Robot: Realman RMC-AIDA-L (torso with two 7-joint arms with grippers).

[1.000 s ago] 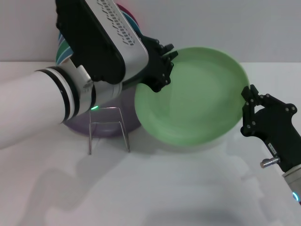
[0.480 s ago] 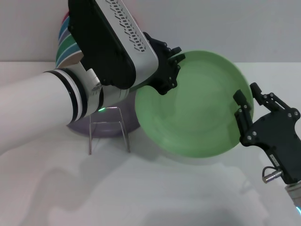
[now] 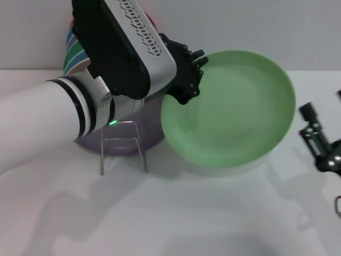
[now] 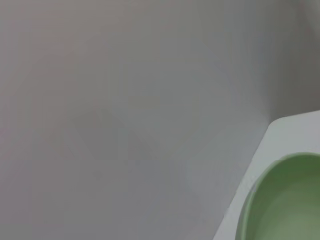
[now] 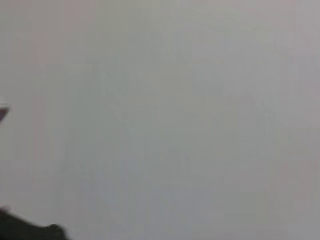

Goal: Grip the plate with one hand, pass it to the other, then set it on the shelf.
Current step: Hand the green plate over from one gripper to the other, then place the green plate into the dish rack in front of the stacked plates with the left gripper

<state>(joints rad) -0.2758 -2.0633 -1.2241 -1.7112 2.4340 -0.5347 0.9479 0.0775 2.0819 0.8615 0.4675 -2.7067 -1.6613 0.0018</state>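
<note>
handover done: left tool (image 3: 187, 74) grasping plate (image 3: 234, 112) at its 10 o'clock rim; right tool (image 3: 319, 141) released; shelf (image 3: 123, 146) placement left.

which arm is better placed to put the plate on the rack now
Left. The left pincer grips the plate at its rim, above and beside the wire rack. The right pincer is off the plate, at the right edge.

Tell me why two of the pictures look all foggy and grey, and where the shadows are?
Left wrist view: mostly plain grey wall, soft and out of focus, with only the plate's rim showing. Right wrist view: blurry grey, a dark shape in one corner. Head view: sharp, with soft shadows on the white table beneath the plate and left gripper; the right gripper sits apart.
</note>
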